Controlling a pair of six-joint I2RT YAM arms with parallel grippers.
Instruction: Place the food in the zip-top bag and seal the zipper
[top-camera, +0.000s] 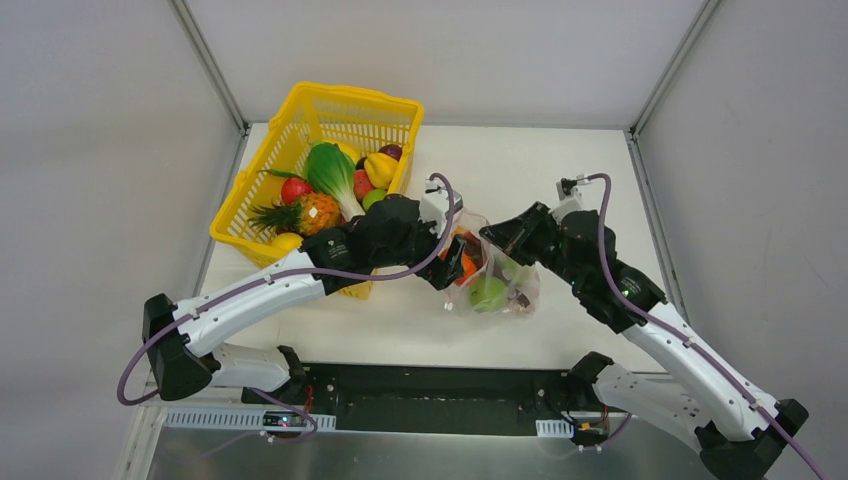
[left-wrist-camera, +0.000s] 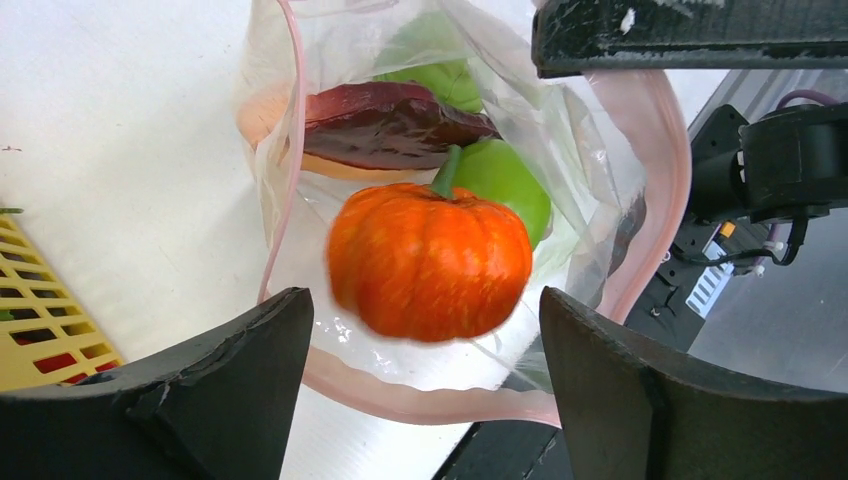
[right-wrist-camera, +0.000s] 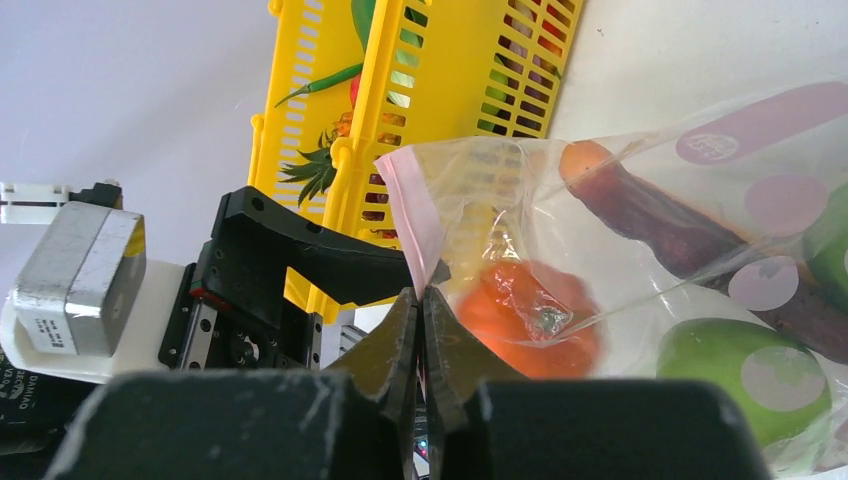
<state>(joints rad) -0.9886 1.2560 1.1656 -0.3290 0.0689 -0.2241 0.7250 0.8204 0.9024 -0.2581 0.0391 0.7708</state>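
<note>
- The zip-top bag (top-camera: 495, 285) lies in the middle of the counter (top-camera: 540, 160), between the two claws, with its mouth turned toward the left arm.
- Its zipper (left-wrist-camera: 668, 170) is a pink strip, and it stands open as a wide loop.
- Inside the bag are a green apple (top-camera: 487, 293) and a dark red piece (left-wrist-camera: 385, 125) (which food this is, I cannot tell).
- An orange pumpkin (left-wrist-camera: 430, 260) is at the mouth of the bag, a little blurred.
- The left claw (left-wrist-camera: 425, 315) is wide open around the pumpkin, with a gap on each side, and it grips nothing.
- The right claw (right-wrist-camera: 420, 315) is fully closed and pinches the zipper at one corner of the mouth.
- A yellow basket (top-camera: 300, 110) with more toy food stands at the far left of the counter, just beyond the left arm.
</note>
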